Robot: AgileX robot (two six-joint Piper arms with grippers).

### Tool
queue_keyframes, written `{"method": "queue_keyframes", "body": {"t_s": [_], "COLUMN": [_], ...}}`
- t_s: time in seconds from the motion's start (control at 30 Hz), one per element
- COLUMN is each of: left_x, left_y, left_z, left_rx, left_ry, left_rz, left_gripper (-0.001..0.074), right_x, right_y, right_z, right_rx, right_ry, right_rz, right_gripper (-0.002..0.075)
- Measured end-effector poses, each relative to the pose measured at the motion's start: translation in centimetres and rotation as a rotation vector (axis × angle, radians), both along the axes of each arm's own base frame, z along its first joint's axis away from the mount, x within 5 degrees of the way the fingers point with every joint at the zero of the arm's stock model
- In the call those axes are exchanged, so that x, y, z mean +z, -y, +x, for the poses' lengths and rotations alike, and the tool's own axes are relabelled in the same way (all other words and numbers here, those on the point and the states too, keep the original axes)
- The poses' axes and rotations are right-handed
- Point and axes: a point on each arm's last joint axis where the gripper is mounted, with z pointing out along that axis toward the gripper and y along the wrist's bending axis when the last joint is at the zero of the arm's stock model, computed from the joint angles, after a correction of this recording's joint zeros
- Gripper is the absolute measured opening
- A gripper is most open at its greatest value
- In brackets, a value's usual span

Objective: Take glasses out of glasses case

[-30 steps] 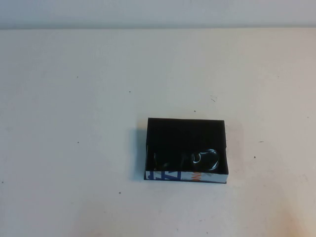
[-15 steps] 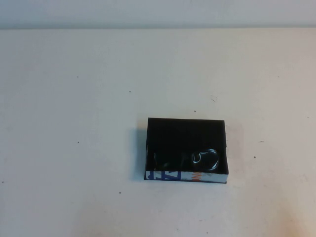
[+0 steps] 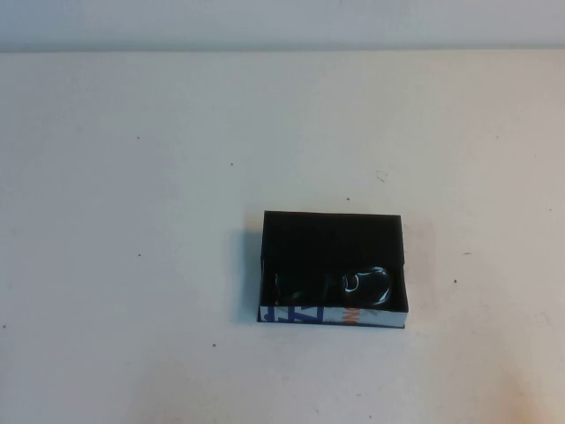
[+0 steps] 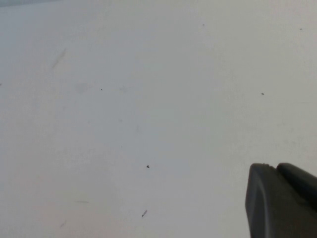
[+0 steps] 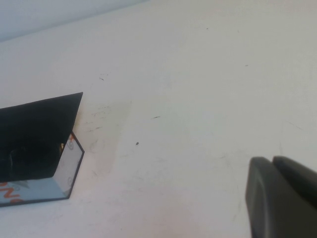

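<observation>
glasses [image 3: 366,287] lying in open case [image 3: 334,231] on table [image 3: 132,221] | left gripper [image 4: 282,201] over bare table, opening can't tell | right gripper [image 5: 282,196] near case, touching nothing, opening can't tell

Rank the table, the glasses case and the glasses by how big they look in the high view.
1. Table, filling nearly the whole view.
2. Glasses case, a black box right of centre.
3. Glasses, lying inside the case near its printed side.

The left gripper and right gripper show only in their wrist views.
</observation>
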Motion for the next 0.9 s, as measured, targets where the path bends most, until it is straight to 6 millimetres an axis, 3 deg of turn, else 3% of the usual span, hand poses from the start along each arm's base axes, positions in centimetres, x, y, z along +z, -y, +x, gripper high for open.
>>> {"method": "queue_keyframes", "body": {"t_s": [0.4,0.73,0.9], "left_x": [0.0,0.0,0.0], "left_y": [0.0,0.0,0.0], "left_z": [0.0,0.0,0.0], "left_rx": [0.0,0.0,0.0], "left_ry": [0.0,0.0,0.0], "left_rz": [0.0,0.0,0.0], "left_gripper": [-0.0005,-0.0005,-0.0005], "right_x": [0.5,1.8,2.4], "right_y": [-0.1,-0.7,-0.1], "right_z": [0.1,0.2,0.3], "right_rx": [-0.003,-0.025,-0.068], "right_ry": [0.044,0.096,0.174], "right_rz": [0.066,0.657,0.732], "right_gripper": [-0.0018,-0.0018,-0.0018]}}
